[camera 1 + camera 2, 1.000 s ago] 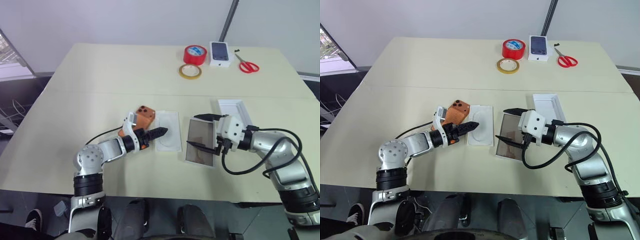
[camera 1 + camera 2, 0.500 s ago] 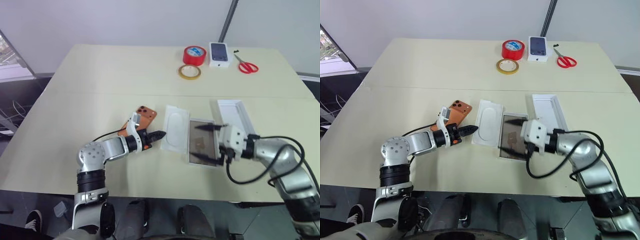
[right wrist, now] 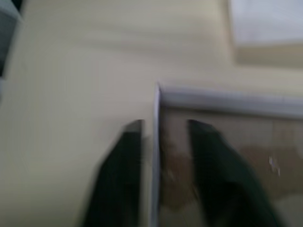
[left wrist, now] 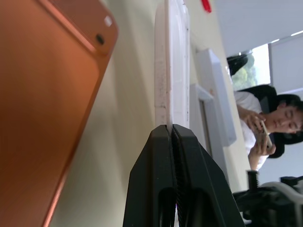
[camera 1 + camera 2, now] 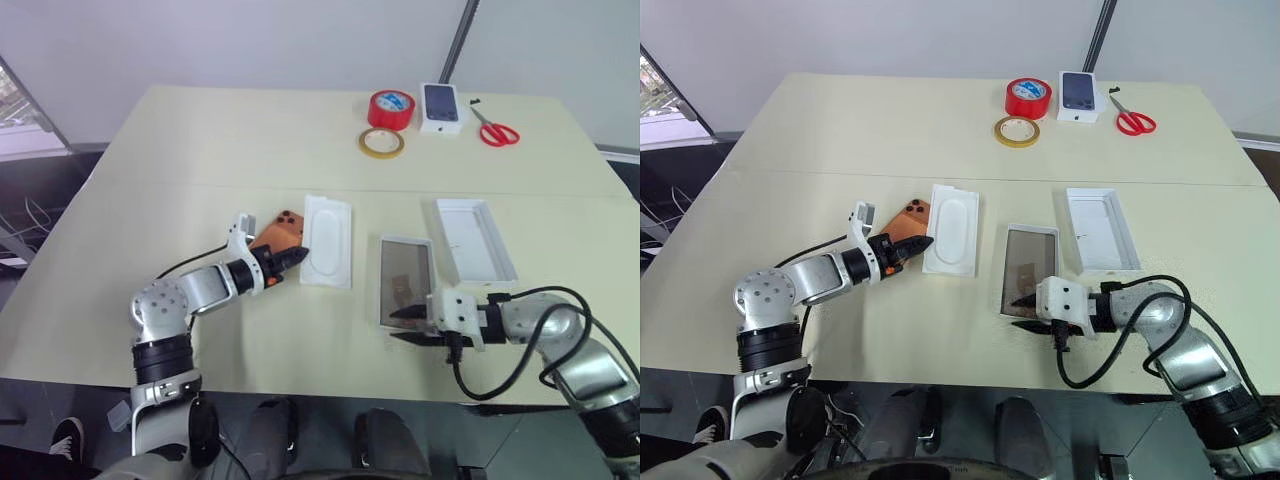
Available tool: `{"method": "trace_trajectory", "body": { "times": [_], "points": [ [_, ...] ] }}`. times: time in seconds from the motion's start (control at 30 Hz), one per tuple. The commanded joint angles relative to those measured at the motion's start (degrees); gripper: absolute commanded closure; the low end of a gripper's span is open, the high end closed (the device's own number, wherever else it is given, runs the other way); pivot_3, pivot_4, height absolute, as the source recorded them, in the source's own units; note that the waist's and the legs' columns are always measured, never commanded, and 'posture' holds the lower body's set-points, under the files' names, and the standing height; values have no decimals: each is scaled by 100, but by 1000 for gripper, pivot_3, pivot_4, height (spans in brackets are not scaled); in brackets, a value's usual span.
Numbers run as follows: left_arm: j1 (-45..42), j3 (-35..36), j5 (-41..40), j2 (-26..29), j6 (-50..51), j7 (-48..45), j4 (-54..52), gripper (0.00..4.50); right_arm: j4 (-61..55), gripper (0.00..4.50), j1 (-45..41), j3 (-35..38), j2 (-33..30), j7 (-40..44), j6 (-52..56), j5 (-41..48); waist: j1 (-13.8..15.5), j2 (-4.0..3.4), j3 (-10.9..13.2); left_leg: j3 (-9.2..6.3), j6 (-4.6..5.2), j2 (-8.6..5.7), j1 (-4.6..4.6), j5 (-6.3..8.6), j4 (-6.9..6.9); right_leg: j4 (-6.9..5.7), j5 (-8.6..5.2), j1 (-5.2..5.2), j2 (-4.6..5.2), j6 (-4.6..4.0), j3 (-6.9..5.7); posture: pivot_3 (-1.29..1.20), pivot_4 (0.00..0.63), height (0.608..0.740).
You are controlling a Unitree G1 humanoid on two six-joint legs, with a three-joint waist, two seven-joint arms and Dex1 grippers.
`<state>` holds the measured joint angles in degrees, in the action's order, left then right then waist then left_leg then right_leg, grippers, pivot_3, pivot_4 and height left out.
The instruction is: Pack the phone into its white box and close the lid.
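The orange phone [image 5: 279, 231] lies on the table at centre left, camera bump up. Beside it lies the white box [image 5: 330, 250], a shallow tray with an oval pressed into it. My left gripper [image 5: 302, 256] is shut on the near-left edge of that box; the left wrist view shows the box's edge [image 4: 177, 56] rising straight from the shut fingertips, with the phone [image 4: 42, 94] alongside. The lid [image 5: 478, 250] lies open side up to the right. My right gripper [image 5: 398, 326] is narrowly open, straddling the near wall of a glossy-floored white tray [image 5: 405, 275].
At the far edge of the table are a red tape roll [image 5: 390, 108], a yellow tape ring [image 5: 380, 142], a small white box with a phone picture [image 5: 441, 106] and red scissors [image 5: 497, 130]. A person [image 4: 265, 127] sits beyond the table. My right gripper is near the table's front edge.
My left gripper has shut on the white box's edge and drawn it left, up against the phone. My right gripper has dropped to the glossy tray's near end and its fingers have narrowed.
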<state>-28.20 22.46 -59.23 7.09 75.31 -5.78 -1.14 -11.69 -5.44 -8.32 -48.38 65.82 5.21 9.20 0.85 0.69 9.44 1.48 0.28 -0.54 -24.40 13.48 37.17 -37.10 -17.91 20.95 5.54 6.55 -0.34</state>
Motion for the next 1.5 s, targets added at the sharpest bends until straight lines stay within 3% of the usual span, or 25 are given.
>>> {"method": "trace_trajectory", "body": {
  "times": [0.03,0.43,0.53,0.67,0.8,0.97,1.43,1.5],
  "points": [
    [-180,135,-330,-108,-65,45,-206,4500,36,4426,-204,3,-30,80,-95,-13,-8,1,0,0,-2,0,0,-1,-2,0,0,2,-1,0,0,0,150,728],
    [-417,261,-1041,-296,-224,415,-171,4500,639,4426,-1183,-399,755,-397,-499,-531,7,13,9,0,-16,2,0,-10,-2,-2,1,2,-8,2,-2,0,150,728],
    [-318,24,-877,-363,-351,419,-255,4500,672,3597,-1349,-430,857,-272,-210,-344,-11,18,11,1,-16,0,-2,-10,4,-1,1,-2,-7,2,-3,0,150,728],
    [-252,-69,-914,-432,-477,497,-243,4500,369,1567,-1177,-35,762,-263,-100,-28,-7,18,12,0,-16,0,0,-10,2,-3,1,0,-8,2,-3,0,150,728],
    [-273,-281,-821,-545,-617,457,-142,4500,216,1567,-885,839,396,-238,367,638,2,20,14,1,-15,0,-2,-9,0,1,1,-1,-6,2,-2,0,150,728],
    [-294,-519,-717,-708,-670,426,48,4500,830,1567,-472,1247,-304,-187,-166,223,1,21,14,0,8,-1,2,4,3,4,0,-11,-3,0,-4,0,150,728],
    [-171,-889,-706,-671,-395,304,336,4500,1067,1567,-676,1258,-138,-698,-537,45,-2,19,17,4,-12,4,0,-9,3,1,0,-3,-11,1,0,0,150,728],
    [-183,-867,-735,-719,-366,373,430,3877,1078,1492,-674,1235,-133,-712,-589,35,-4,18,17,4,-12,4,0,-9,2,1,0,-3,-11,1,0,0,150,728]
  ]
}}
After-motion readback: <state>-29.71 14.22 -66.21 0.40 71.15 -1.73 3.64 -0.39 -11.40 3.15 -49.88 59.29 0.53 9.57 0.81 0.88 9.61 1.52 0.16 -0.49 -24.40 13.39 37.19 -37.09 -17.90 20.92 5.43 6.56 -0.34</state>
